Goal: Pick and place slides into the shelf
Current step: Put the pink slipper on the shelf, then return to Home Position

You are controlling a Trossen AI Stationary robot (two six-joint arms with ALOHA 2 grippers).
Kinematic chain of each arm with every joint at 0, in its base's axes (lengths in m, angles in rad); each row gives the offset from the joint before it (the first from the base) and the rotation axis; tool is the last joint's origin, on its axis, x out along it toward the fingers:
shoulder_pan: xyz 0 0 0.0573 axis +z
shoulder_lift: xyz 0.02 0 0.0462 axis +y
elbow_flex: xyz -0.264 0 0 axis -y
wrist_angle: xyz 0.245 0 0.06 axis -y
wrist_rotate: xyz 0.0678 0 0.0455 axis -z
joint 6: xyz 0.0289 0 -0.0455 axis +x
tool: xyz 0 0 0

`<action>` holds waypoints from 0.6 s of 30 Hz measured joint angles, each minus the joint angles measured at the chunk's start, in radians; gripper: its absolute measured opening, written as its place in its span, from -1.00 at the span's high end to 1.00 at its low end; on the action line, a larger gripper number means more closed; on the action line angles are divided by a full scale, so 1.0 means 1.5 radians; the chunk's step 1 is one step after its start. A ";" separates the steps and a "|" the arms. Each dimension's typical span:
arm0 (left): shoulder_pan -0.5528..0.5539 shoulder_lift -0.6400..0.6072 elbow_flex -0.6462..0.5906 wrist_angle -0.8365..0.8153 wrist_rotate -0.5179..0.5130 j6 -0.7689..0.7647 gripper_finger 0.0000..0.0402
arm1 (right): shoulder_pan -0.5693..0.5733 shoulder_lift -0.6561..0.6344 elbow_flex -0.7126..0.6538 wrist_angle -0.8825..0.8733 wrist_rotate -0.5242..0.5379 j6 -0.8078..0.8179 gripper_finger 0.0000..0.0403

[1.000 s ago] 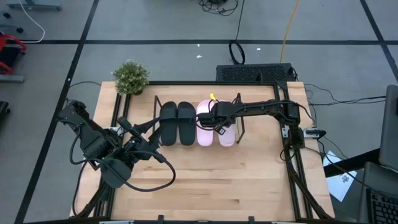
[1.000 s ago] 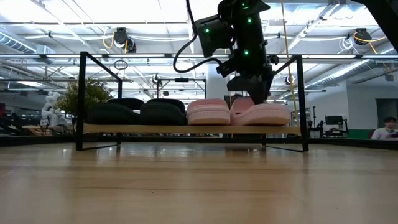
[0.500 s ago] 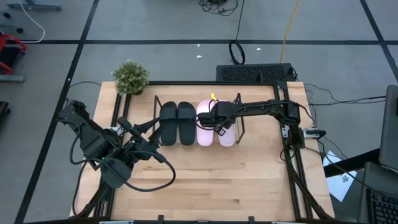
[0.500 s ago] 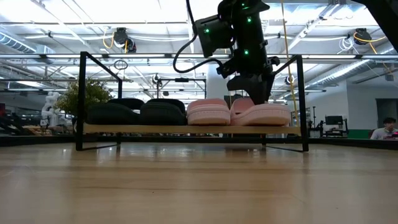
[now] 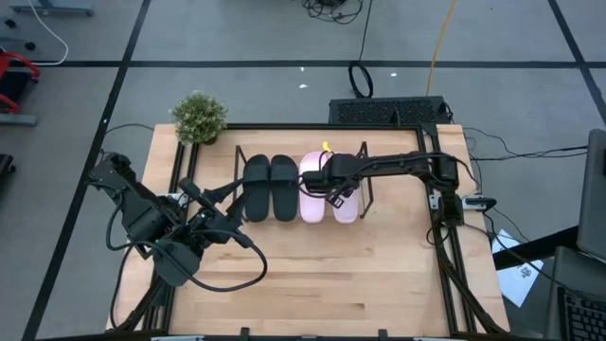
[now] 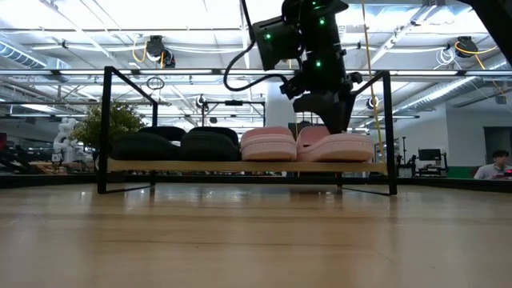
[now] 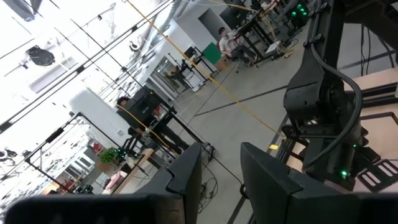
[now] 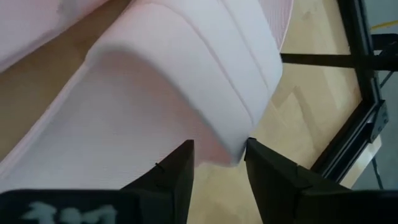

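The shelf (image 5: 236, 163) of thin black rods stands at the table's far middle. In a row on it lie two black slides (image 5: 270, 188) and two pink slides (image 5: 311, 197). My right gripper (image 5: 333, 192) hangs over the right pink slide (image 6: 340, 146), pointing down. It is open, with one finger on each side of the edge of that slide's strap (image 8: 205, 93). My left gripper (image 7: 221, 171) is open and waits over the table's left side (image 5: 213, 204), aimed level across the room. My right gripper (image 8: 217, 162) has its open fingers (image 8: 177, 171) on either side of the strap's edge (image 8: 233, 152) on the right pink slide, coming from above. Whether a finger touches the strap, I cannot tell. The slide lies flat on the shelf.
A small potted plant (image 5: 199, 116) stands at the table's far left corner, behind the shelf's left end. The shelf's upright rods (image 6: 106, 120) rise on both sides of the slides. Bare wooden tabletop (image 5: 331, 265) stretches from the shelf to the near edge.
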 joint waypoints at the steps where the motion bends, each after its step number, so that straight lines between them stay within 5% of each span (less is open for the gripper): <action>1: 0.000 0.000 0.000 0.000 0.000 0.000 0.41 | 0.000 -0.003 0.000 0.000 -0.003 0.000 0.33; 18: 0.000 0.000 0.000 0.000 0.000 -0.007 0.41 | 0.001 -0.112 0.000 0.100 -0.036 0.035 0.33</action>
